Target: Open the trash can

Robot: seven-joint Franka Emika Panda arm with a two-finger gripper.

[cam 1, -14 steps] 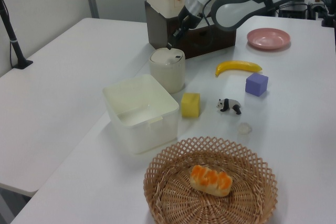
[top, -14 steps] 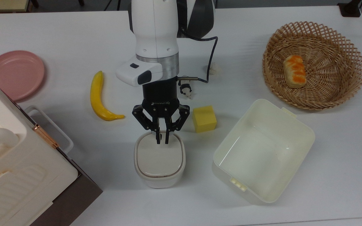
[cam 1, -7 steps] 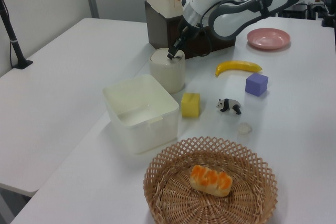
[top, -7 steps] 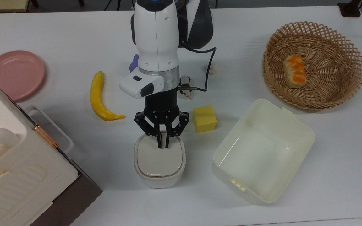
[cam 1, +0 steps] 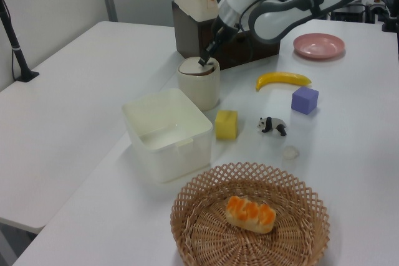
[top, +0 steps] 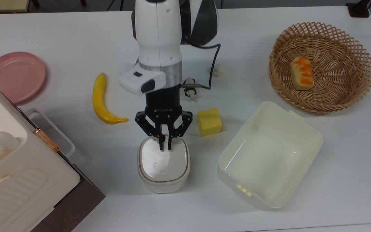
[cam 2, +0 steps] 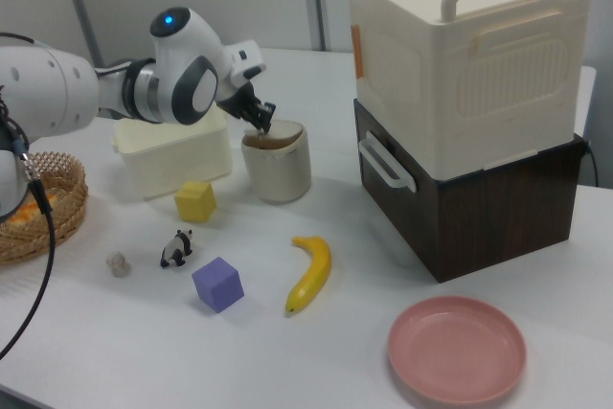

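Trash can [top: 163,166] stands upright on the white bench [top: 60,29], between the yellow banana [top: 103,100] and the cream tub [top: 270,154] in the top view, with the yellow block [top: 209,121] just beside its rim on the arm's side. Gripper [top: 165,147] points down onto the lid [top: 162,161] near the edge closest to the arm; jaws slightly open, grasping nothing, tips used as a poker. In the left view the gripper [cam 1: 204,61] meets the top of the can [cam 1: 199,84], and the lid appears tilted, with a dark line showing at the rim; the right view shows the same, gripper [cam 2: 262,127] at the can's [cam 2: 276,162] mouth, with a brown shadow inside. Judgement: press on the release is under way and the lid is starting to swing, not fully open. Risks: tips sitting over the lid may block its travel; an off-centre push could slide off the smooth plastic; the can is light and could skid or tip toward the tub. The big white box [cam 2: 465,55] on its dark base stands well apart.
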